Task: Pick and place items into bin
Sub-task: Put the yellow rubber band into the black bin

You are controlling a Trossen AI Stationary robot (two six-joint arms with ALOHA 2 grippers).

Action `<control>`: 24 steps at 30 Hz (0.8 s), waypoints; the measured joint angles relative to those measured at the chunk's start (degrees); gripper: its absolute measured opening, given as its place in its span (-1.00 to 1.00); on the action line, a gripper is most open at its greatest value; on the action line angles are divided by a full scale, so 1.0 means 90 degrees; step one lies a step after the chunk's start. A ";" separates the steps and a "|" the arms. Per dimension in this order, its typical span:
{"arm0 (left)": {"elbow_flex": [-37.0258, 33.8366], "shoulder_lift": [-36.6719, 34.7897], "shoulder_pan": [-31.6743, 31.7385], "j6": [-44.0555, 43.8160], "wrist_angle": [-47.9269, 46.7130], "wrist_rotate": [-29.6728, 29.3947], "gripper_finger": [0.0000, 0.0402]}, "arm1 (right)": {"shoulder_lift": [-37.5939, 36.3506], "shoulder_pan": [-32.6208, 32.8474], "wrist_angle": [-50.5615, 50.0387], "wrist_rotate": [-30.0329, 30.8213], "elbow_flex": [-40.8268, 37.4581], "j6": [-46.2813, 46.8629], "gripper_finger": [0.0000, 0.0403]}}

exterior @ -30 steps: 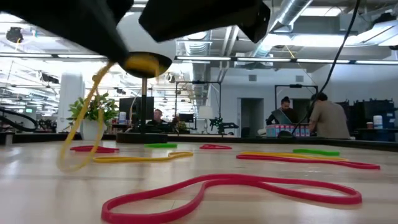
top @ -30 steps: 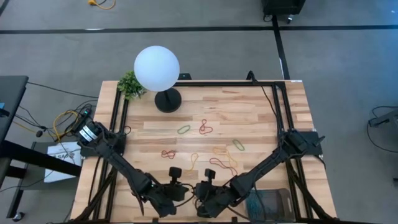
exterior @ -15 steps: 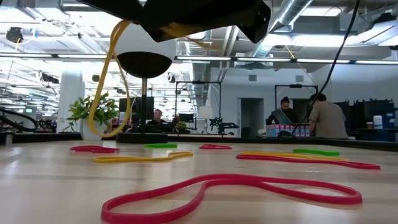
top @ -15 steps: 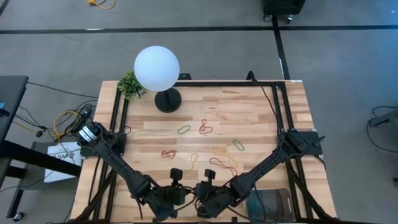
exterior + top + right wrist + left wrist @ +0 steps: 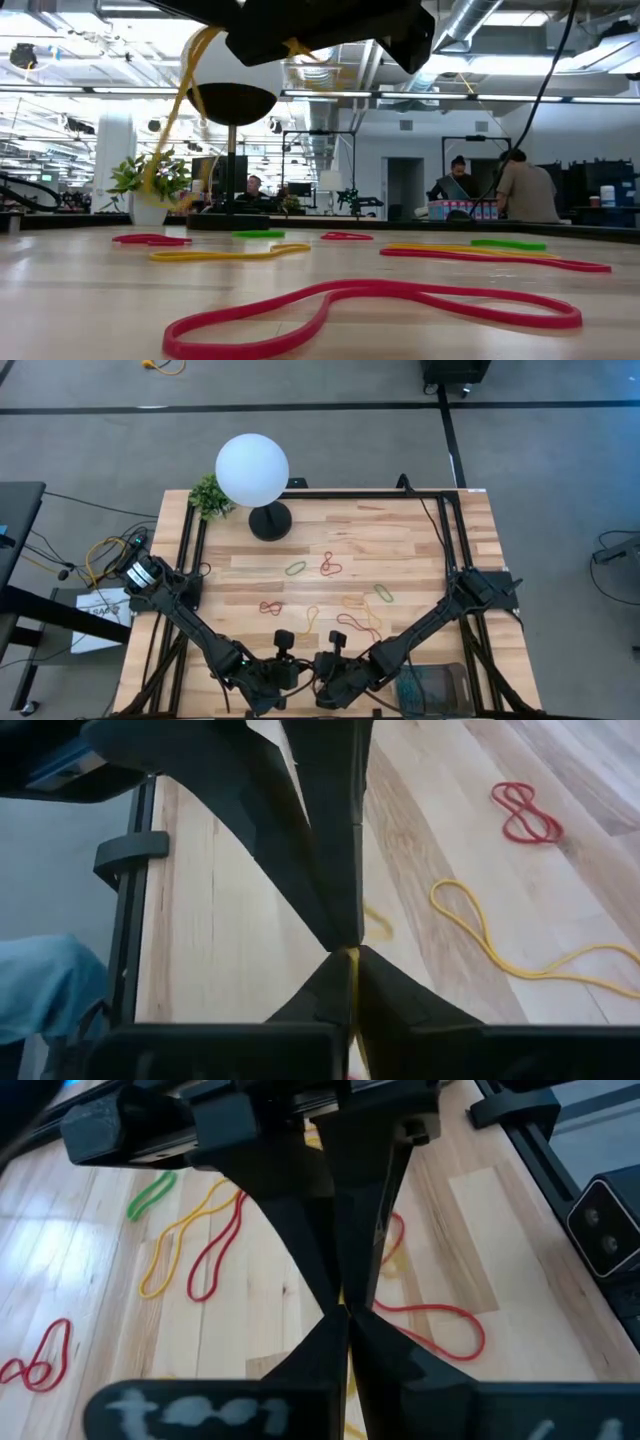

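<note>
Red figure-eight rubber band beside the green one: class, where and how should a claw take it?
Pinch the red band at its crossed waist, coming straight down: it lies flat on the table, and both strands meet there.

Both arms are dark, slim and jointed; each gripper, left gripper [image 5: 345, 1315] and right gripper [image 5: 345, 952], has two black wedge-shaped fingers
</note>
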 joint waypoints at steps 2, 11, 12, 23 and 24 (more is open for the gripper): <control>-0.0002 0.0000 -0.0001 -0.0023 -0.0029 -0.0002 -0.99 | 0.0000 -0.0009 -0.0005 -0.0002 0.0000 0.0002 -0.96; -0.0012 -0.0005 0.0014 -0.0681 -0.0630 0.0005 -0.90 | 0.0005 -0.0012 -0.0053 0.0000 -0.0002 0.0000 -0.99; -0.0012 -0.0005 0.0012 -0.0710 -0.0662 0.0007 -0.88 | 0.0005 -0.0012 -0.0052 0.0000 -0.0002 0.0002 -0.99; -0.0012 -0.0005 0.0012 -0.1105 -0.0835 0.0005 -0.67 | -0.0007 -0.0004 -0.2595 0.0175 -0.0002 0.2270 -0.99; -0.0012 -0.0005 0.0012 -0.1163 -0.0896 0.0005 -0.67 | -0.0010 0.0001 -0.3082 0.0174 -0.0002 0.2620 -1.00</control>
